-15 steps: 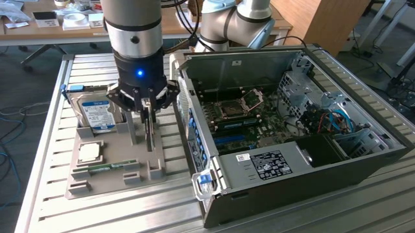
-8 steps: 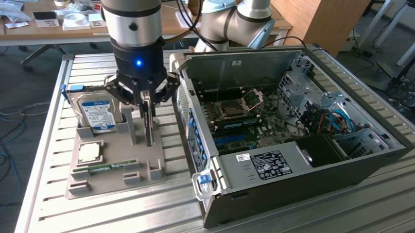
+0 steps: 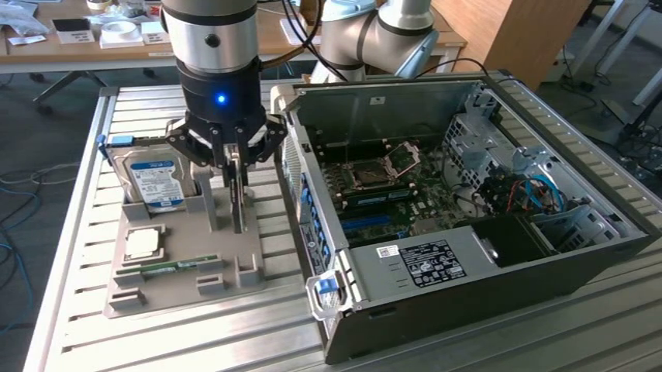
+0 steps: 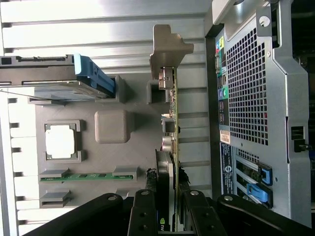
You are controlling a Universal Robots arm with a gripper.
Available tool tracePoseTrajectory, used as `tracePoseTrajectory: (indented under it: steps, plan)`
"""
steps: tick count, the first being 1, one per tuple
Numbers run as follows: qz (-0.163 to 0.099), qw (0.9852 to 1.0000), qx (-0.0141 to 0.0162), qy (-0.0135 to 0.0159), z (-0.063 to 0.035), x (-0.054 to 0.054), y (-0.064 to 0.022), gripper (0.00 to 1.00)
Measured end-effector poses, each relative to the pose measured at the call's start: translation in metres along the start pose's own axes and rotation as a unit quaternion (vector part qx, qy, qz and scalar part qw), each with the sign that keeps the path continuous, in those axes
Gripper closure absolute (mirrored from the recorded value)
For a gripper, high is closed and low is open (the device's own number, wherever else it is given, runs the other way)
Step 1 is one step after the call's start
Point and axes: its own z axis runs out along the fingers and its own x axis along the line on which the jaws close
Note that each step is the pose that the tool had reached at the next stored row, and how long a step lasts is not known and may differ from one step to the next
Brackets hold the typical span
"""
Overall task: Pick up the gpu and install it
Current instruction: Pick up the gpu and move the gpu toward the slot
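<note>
- Gripper (image 3: 236, 167) clamped on the gpu (image 3: 240, 203); we see one finger (image 4: 143, 216) against each face of the card
- gpu hangs on edge above the grey fixture tray (image 3: 176, 291); its bottom edge is out of the slot
- Tray lies on the exterior view's left of the open computer case (image 3: 579, 260); a hard drive (image 3: 155, 182) stands in the same tray, left of the gpu

We see a table (image 3: 73, 256) of ribbed bare metal with a dull silvery sheen, and on it a holder (image 3: 191, 236) of matt grey plastic. The gpu (image 3: 239, 198) has a dark board and a pale, satin metal bracket. The gripper (image 3: 236, 172) looks smooth and black, faintly glossy. The computer case (image 3: 466, 302) is matt black outside, with bare grey sheet metal within.
</note>
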Motion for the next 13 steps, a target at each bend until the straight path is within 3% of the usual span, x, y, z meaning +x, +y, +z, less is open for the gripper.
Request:
tracePoseTrajectory:
  steps: [7, 13]
  plan:
    - [0.0, 1.0, 0.0001, 0.0001, -0.0009, 0.0, 0.0, 0.73]
    - [0.0, 1.0, 0.0, 0.0, -0.0109, 0.0, 0.0006, 0.73]
